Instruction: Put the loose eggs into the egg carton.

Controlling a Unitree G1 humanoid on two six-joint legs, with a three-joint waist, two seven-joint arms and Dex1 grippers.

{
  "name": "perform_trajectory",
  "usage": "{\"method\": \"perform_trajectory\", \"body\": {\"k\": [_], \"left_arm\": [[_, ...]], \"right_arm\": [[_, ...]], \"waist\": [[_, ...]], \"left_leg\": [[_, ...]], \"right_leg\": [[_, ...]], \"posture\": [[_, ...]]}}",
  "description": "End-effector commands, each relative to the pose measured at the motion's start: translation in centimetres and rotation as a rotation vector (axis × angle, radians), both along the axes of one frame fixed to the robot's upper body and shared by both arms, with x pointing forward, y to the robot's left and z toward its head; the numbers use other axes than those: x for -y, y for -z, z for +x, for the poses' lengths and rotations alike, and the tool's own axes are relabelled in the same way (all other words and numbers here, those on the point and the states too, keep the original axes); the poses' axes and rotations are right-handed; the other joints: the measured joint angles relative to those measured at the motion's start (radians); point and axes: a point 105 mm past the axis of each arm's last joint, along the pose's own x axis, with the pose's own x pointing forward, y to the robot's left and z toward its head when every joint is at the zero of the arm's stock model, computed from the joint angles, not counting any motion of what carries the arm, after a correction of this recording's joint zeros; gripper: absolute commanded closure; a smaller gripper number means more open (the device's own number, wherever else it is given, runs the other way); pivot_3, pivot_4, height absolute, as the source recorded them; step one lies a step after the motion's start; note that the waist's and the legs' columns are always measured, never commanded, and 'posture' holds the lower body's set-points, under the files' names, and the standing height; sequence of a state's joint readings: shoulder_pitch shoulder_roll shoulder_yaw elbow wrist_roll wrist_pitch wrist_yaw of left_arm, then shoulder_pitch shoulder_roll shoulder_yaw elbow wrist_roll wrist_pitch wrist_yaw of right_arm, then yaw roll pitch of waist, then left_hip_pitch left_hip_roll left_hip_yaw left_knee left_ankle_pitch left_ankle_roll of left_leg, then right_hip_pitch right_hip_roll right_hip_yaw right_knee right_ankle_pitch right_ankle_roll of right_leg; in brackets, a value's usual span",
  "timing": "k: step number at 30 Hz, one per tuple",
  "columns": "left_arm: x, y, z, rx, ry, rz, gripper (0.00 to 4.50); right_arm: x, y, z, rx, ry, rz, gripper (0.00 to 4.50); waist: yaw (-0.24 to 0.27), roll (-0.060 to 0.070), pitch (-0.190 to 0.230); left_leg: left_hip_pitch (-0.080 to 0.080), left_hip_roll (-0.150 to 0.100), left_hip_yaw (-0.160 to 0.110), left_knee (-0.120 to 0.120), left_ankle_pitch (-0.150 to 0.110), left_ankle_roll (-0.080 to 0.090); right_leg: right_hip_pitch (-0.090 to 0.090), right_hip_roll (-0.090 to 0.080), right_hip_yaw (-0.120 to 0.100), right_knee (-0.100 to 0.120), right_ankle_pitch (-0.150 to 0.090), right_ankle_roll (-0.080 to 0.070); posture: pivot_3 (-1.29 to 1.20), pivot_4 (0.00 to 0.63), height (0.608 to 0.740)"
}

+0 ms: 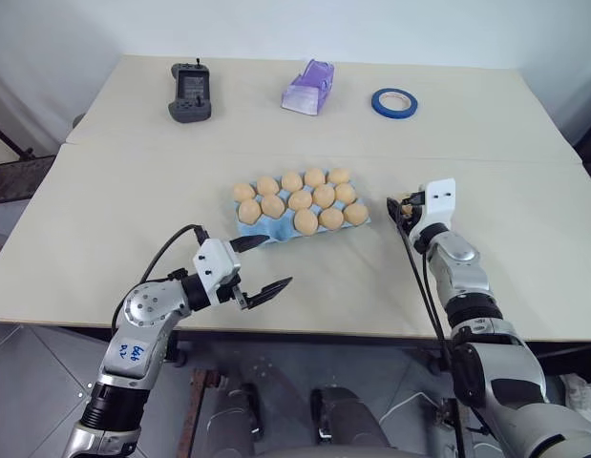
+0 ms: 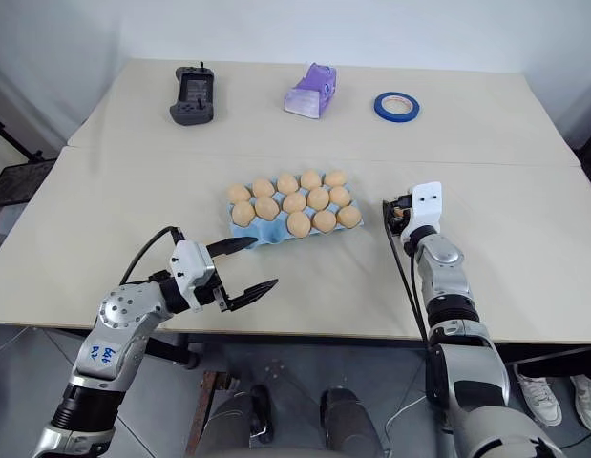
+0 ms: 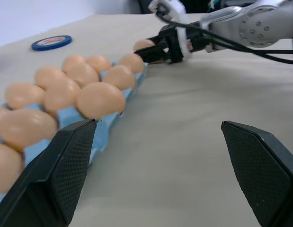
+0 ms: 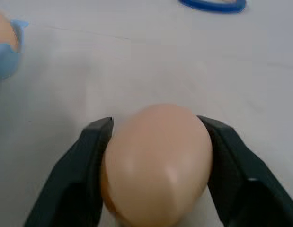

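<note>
The light-blue egg carton (image 1: 260, 232) lies at the middle of the table, with several pale orange eggs (image 1: 300, 200) seated in its cups. Just right of the carton's right end, my right gripper (image 1: 401, 205) is low over the table. It is shut on a loose egg (image 4: 158, 163), and both black fingers (image 4: 87, 161) press against the egg's sides. My left gripper (image 1: 277, 260) is open and holds nothing. It hovers near the table's front edge, in front of the carton's left end.
Along the back of the table are a black handheld controller (image 1: 190, 93), a lilac plastic packet (image 1: 309, 86) and a blue tape roll (image 1: 394, 102). A seam crosses the tabletop behind the carton. Bare table lies on both sides of the carton.
</note>
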State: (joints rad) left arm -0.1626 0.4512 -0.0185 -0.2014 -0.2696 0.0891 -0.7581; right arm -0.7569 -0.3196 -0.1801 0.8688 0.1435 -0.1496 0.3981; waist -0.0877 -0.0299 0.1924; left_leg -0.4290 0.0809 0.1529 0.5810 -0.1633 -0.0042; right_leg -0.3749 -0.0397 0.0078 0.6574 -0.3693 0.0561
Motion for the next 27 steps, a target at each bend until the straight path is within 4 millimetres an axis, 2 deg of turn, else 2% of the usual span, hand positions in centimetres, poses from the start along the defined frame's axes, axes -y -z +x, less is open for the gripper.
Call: {"method": "perform_trajectory", "body": {"k": [1,3,5,6,8,10,12,17,20,23,27], "left_arm": [[-1.1,-1.3,-0.4,0.043,-0.049,-0.029,0.00],[-2.7,-1.1,-0.6,0.038,-0.117,-0.043,0.00],[-3.9,-0.9,-0.8,0.035,-0.164,-0.041,0.00],[-4.3,-0.8,-0.9,0.034,-0.177,-0.038,0.00],[-5.7,-0.4,-1.2,0.026,-0.239,-0.049,0.00],[-6.6,-0.1,-1.5,0.020,-0.276,-0.053,0.00],[-6.8,0.0,-1.7,0.021,-0.290,-0.048,0.00],[-6.3,-0.2,-1.9,0.028,-0.286,-0.057,0.00],[-5.4,-0.4,-1.8,0.030,-0.253,-0.064,0.00],[-4.3,-0.7,-1.6,0.034,-0.198,-0.063,0.00],[-2.6,-0.9,-1.3,0.033,-0.118,-0.058,0.00]], "right_arm": [[-2.4,-3.8,-0.7,0.166,-0.139,0.000,1.56],[-6.1,-5.2,-1.9,0.216,-0.316,-0.026,1.56],[-8.8,-5.9,-2.9,0.238,-0.436,-0.043,1.56],[-9.4,-6.1,-3.3,0.239,-0.467,-0.042,1.56],[-12.0,-5.9,-3.9,0.214,-0.548,-0.066,1.56],[-13.4,-5.9,-4.1,0.210,-0.574,-0.084,1.56],[-13.6,-6.0,-4.1,0.215,-0.569,-0.073,1.56],[-10.8,-6.5,-3.0,0.224,-0.467,-0.061,1.56],[-8.5,-7.0,-2.2,0.212,-0.398,-0.042,0.95],[-5.7,-7.4,-1.4,0.219,-0.312,-0.070,0.01],[-2.7,-7.2,-0.7,0.202,-0.218,-0.107,0.01]], "waist": [[0.000,0.000,0.000],[-0.001,0.000,0.000],[-0.006,0.000,0.000],[-0.006,0.000,0.000],[-0.003,0.000,0.000],[-0.003,0.000,0.000],[0.002,0.000,0.000],[0.006,0.000,0.000],[0.005,0.000,0.000],[0.004,0.000,0.000],[0.001,0.000,0.000]], "left_leg": [[0.000,0.000,0.000,0.000,0.001,0.001],[0.000,0.001,0.000,-0.001,0.002,0.003],[0.000,0.002,0.000,-0.001,0.002,0.002],[0.000,0.003,0.000,-0.001,0.002,0.002],[0.000,0.003,-0.001,-0.001,0.000,-0.002],[0.001,0.003,-0.001,-0.001,0.000,-0.003],[0.001,0.002,-0.001,-0.001,0.000,-0.003],[-0.003,0.000,0.000,-0.003,-0.001,-0.002],[-0.004,0.000,0.000,-0.005,-0.001,-0.002],[-0.006,0.000,0.000,-0.006,-0.001,-0.002],[-0.009,0.001,0.000,-0.004,0.000,-0.001]], "right_leg": [[0.000,0.000,0.000,0.000,0.000,0.000],[0.000,0.001,0.000,0.000,0.000,0.000],[-0.001,0.002,0.000,0.000,0.000,0.000],[-0.001,0.003,0.000,0.001,0.000,0.000],[-0.001,0.003,0.000,0.002,0.000,-0.001],[-0.001,0.002,0.000,0.002,-0.001,-0.001],[-0.001,0.000,-0.001,0.002,-0.001,-0.001],[-0.002,-0.005,-0.004,-0.002,-0.001,-0.002],[-0.003,-0.005,-0.005,-0.004,-0.001,-0.002],[-0.005,-0.004,-0.005,-0.004,-0.001,-0.003],[-0.008,-0.002,-0.004,-0.003,-0.001,-0.003]], "posture": [[0.00,0.150,0.740],[0.00,0.150,0.740],[0.00,0.150,0.740],[0.00,0.150,0.740],[0.00,0.150,0.740],[0.00,0.150,0.740],[0.00,0.150,0.740],[0.00,0.150,0.740],[0.00,0.150,0.740],[0.00,0.150,0.740],[0.00,0.150,0.740]]}}
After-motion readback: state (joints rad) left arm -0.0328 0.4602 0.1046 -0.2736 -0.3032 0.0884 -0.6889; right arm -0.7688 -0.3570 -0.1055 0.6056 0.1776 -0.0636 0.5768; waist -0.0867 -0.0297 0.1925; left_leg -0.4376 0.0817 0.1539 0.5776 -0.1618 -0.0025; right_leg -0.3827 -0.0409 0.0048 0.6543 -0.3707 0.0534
